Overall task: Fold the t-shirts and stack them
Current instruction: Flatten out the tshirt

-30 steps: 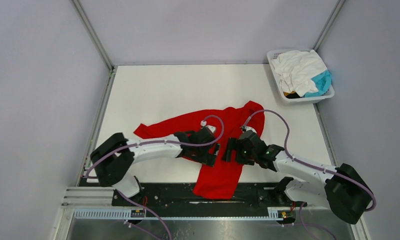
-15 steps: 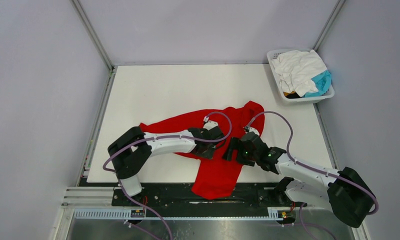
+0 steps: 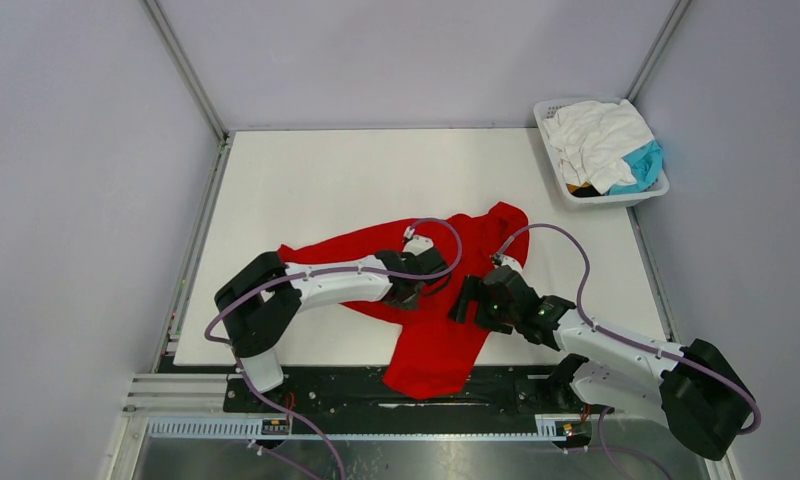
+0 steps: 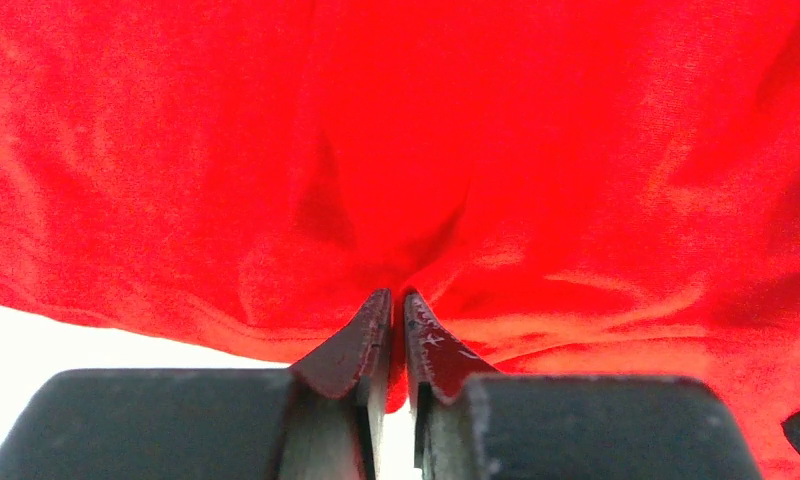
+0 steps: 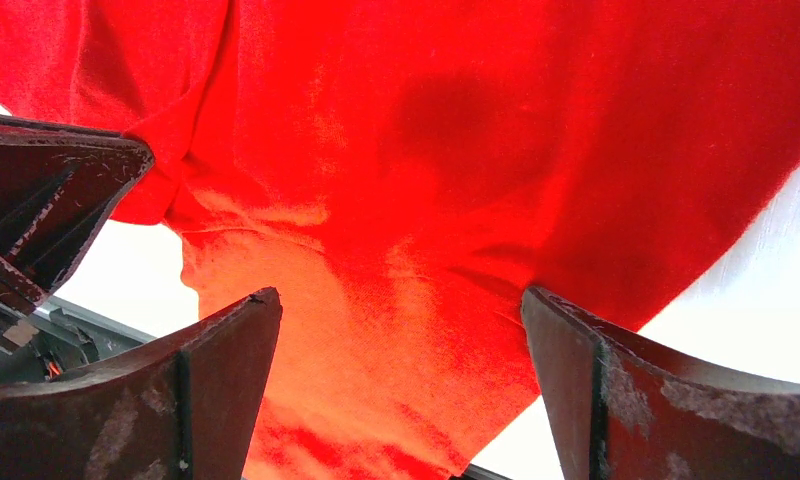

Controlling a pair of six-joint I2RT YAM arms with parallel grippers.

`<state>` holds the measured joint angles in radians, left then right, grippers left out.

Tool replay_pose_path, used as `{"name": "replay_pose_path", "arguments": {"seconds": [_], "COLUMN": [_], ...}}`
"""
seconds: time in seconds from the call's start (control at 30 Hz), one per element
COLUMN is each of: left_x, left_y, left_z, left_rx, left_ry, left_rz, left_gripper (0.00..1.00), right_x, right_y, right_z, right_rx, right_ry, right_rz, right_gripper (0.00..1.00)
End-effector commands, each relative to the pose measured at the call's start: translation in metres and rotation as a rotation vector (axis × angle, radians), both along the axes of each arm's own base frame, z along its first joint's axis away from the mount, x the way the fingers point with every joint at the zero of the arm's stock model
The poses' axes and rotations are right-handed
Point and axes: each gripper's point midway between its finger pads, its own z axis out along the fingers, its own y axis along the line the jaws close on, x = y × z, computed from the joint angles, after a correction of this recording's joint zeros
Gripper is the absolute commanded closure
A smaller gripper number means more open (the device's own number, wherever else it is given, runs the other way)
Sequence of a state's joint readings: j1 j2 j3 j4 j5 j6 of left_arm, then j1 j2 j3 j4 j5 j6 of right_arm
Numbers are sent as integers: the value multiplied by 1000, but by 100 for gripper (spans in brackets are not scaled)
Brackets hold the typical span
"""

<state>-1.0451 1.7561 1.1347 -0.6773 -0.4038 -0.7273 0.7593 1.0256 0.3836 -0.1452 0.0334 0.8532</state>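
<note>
Left gripper (image 4: 396, 300) pinched tight on a ridge of the red t-shirt (image 3: 444, 345), right gripper (image 5: 398, 295) spread wide just beside it above the same cloth, long axis running from the middle of the table (image 3: 326, 170) over its near edge.

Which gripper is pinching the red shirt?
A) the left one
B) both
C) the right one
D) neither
A: the left gripper is closed on a fold of the red t-shirt, while the right gripper hangs wide open over it.
</note>
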Motion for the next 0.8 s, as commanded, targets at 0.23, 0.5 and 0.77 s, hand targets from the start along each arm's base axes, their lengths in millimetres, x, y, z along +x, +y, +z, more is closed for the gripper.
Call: {"name": "replay_pose_path", "arguments": {"seconds": [0.23, 0.5, 0.77], "left_x": [-7, 75, 238], "left_y": [-22, 36, 125], "left_z": [-3, 57, 130], "left_rx": [-105, 11, 74], "left_ry": [54, -218, -499], "left_rz": [-79, 160, 389], "left_gripper": [100, 100, 100], "right_x": [-22, -22, -23], "right_y": [-33, -36, -40], "right_z": [-28, -30, -35], "right_rx": [-152, -173, -206], "right_ry": [83, 87, 106], "right_rz": [-17, -23, -24], "right_gripper": [1, 1, 1]}}
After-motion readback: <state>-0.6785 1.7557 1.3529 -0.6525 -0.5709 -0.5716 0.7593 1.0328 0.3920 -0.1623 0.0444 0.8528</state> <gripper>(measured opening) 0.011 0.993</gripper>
